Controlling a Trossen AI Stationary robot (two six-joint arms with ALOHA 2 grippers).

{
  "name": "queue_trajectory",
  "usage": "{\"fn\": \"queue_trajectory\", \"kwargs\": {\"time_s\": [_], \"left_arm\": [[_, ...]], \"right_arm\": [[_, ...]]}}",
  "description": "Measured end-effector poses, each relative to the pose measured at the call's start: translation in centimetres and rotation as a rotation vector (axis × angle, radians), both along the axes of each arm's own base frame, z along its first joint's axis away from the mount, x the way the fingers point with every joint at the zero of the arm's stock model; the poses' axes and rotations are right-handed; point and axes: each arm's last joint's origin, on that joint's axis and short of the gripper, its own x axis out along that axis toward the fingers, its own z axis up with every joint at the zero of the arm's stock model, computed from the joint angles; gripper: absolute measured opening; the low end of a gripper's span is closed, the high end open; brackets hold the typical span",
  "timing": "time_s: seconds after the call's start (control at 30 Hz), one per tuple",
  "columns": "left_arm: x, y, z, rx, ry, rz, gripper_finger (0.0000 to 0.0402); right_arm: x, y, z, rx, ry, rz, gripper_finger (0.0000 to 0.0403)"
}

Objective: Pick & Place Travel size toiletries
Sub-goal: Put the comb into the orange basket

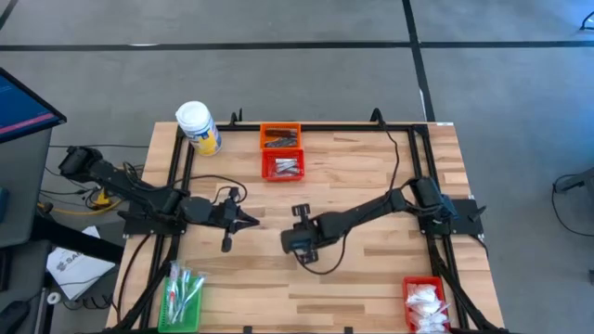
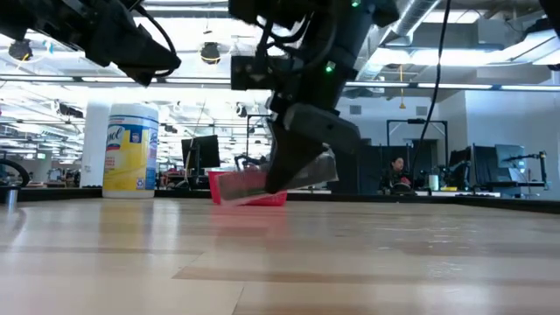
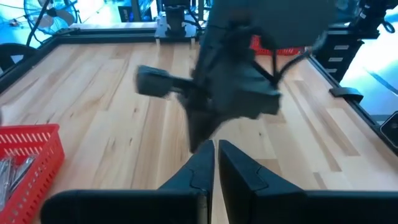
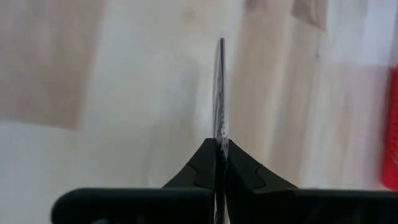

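Observation:
My right gripper [image 1: 303, 250] hovers over the middle of the table, shut on a thin silver-grey foil sachet [image 2: 315, 168]. The right wrist view shows the sachet [image 4: 220, 87] edge-on, sticking out past the fingertips. My left gripper [image 1: 251, 221] is shut with nothing in it. It stands left of the middle, raised above the table, and points toward the right gripper [image 3: 230, 93]. More silver sachets lie in the red basket [image 1: 283, 166] at the far middle. White packets fill the red basket [image 1: 425, 301] at the near right. My right gripper pinches the middle of the foil sachet [image 4: 220, 134] between its two fingers. The fingers slant down from the table's right side. The sachet's flat faces lie against the pads, and one end juts out beyond the fingertips, tilted and lifted clear of the table.
A big white jar with a yellow label [image 1: 198, 127] stands at the far left corner. An orange basket [image 1: 280, 136] sits behind the red one. A green basket [image 1: 181, 297] with clear sticks is at the near left. Bare wood lies between the baskets.

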Motion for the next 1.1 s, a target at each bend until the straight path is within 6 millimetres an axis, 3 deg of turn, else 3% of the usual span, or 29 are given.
{"fn": "queue_trajectory", "kwargs": {"time_s": [0.3,0.43,0.63,0.73,0.93,1.1], "left_arm": [[0.0,0.0,-0.1,0.012,0.001,-0.004,0.0014],[0.0,0.0,-0.1,0.012,0.002,-0.004,0.0016],[0.0,0.0,-0.1,0.012,0.002,-0.004,0.0016],[0.1,0.0,-0.1,0.012,0.001,-0.004,0.0015],[0.1,0.0,0.0,0.011,0.001,-0.004,0.0017],[0.1,0.0,0.0,0.014,0.0,-0.005,0.0015]], "right_arm": [[0.2,-6.1,2.4,-0.044,0.096,-0.065,0.0003],[-0.2,-8.8,5.0,-0.044,0.053,-0.095,0.0004],[-0.7,-12.8,10.2,0.04,-0.155,-0.063,0.0003],[-0.7,-14.6,11.7,0.096,-0.253,-0.013,0.0003],[-0.6,-18.0,11.9,0.169,-0.322,0.033,0.0003],[-0.9,-20.7,10.4,0.209,-0.278,-0.005,0.0003]]}}
